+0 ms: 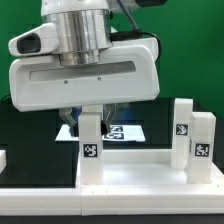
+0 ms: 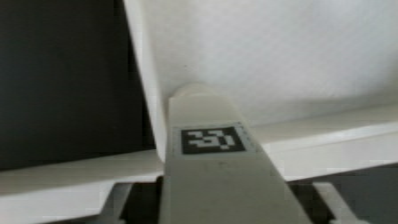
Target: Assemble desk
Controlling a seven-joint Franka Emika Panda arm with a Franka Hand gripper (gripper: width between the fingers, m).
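Exterior view: desk top (image 1: pixel 135 172) lies flat on the counter (image 1: pixel 30 195). Two legs (image 1: pixel 192 135) stand at the exterior view's right, a third leg (image 1: pixel 91 135) under the hand (image 1: pixel 92 112). Wrist view: hand partly closed around that leg (image 2: pixel 217 150), contact unclear. Fourth leg not visible.

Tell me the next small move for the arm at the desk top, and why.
Probably finish closing on the leg and then check the grip before lifting. In the wrist view the tagged post runs straight between the gripper fingers, over the desk top. In the exterior view the leg hides where the fingers meet it, so contact cannot be confirmed. Two more legs stand at that view's right.
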